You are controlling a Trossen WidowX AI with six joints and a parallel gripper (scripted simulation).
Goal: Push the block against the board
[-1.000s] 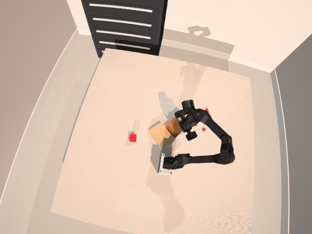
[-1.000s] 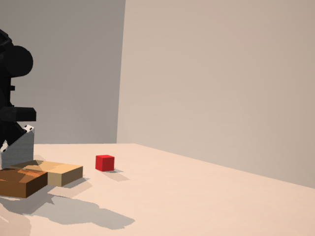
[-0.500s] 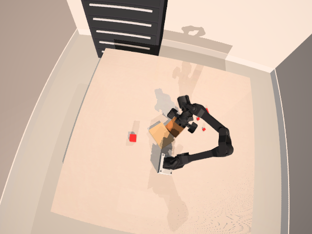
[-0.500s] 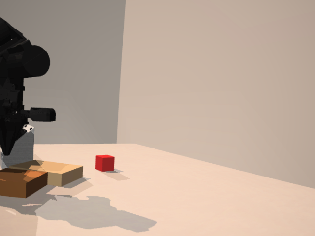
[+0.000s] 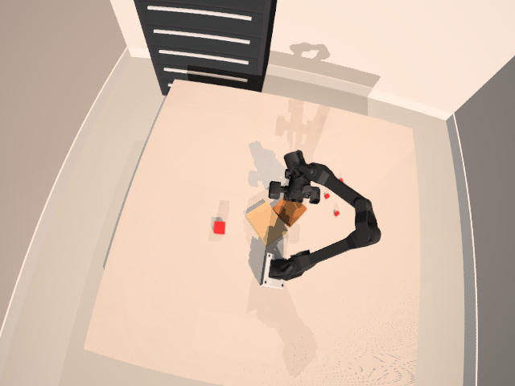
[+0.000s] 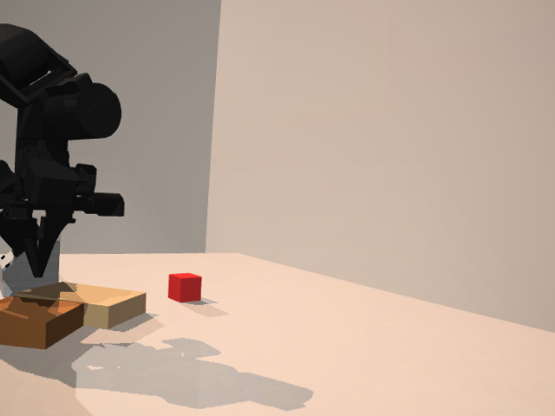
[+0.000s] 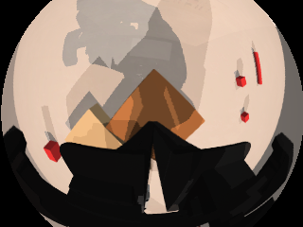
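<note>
The pincer (image 5: 294,200) (image 6: 38,275) (image 7: 151,125) is held above the table (image 5: 175,290) (image 6: 358,358) (image 7: 43,85), its fingers together with nothing clamped between them. The brown square block (image 5: 294,214) (image 6: 24,328) (image 7: 153,95) is laid flat on the table beneath it. One side of the block is set along a side of the tan board (image 5: 261,215) (image 6: 114,295) (image 7: 87,130), apparently touching; whether their edges are exactly even cannot be told. A red cube (image 5: 219,227) (image 6: 184,287) (image 7: 52,151) is placed apart from both, on the board's side. Drawers with pale handles are seen in a dark cabinet (image 5: 203,51).
</note>
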